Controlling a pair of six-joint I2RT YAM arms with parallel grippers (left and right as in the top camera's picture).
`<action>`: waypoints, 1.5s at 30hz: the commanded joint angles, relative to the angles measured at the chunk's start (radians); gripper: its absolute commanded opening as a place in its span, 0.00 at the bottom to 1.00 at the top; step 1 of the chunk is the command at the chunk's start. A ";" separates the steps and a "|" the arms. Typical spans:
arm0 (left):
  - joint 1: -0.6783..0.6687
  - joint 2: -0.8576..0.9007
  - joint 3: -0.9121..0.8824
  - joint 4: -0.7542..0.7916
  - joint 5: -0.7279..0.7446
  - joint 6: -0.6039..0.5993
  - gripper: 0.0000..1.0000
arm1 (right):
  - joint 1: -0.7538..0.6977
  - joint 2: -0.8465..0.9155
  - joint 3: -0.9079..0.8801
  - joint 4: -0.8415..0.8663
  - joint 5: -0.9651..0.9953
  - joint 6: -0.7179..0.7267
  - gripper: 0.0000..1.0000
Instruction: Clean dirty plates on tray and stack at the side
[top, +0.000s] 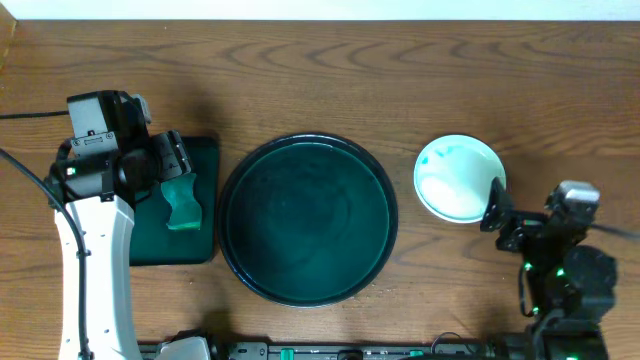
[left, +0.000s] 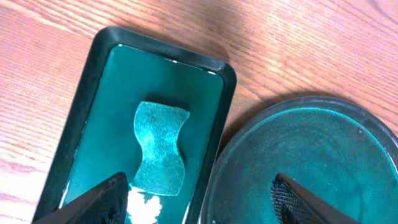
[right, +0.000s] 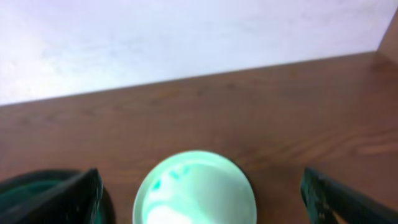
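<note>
The large round dark green tray lies mid-table with nothing on it; it also shows in the left wrist view as the tray. To its right, on the bare wood, sits a pale mint plate with teal smears near its upper left. My right gripper hovers at the plate's lower right edge. In the right wrist view the gripper is open, its jaws spread wider than the plate. Open and holding nothing, my left gripper hangs over the seam between the rectangular tray and the round tray.
A smaller rectangular dark green tray lies left of the round tray, with a teal hourglass-shaped sponge in it. The left arm runs down the left side. A pale wall borders the table's far edge.
</note>
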 joint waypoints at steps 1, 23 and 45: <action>0.002 -0.003 0.006 -0.002 0.013 -0.009 0.74 | -0.007 -0.095 -0.155 0.095 -0.017 -0.011 0.99; 0.002 -0.003 0.006 -0.002 0.013 -0.009 0.74 | 0.019 -0.390 -0.460 0.236 -0.026 -0.011 0.99; 0.002 -0.003 0.006 -0.002 0.013 -0.009 0.74 | 0.019 -0.389 -0.460 0.236 -0.024 -0.011 0.99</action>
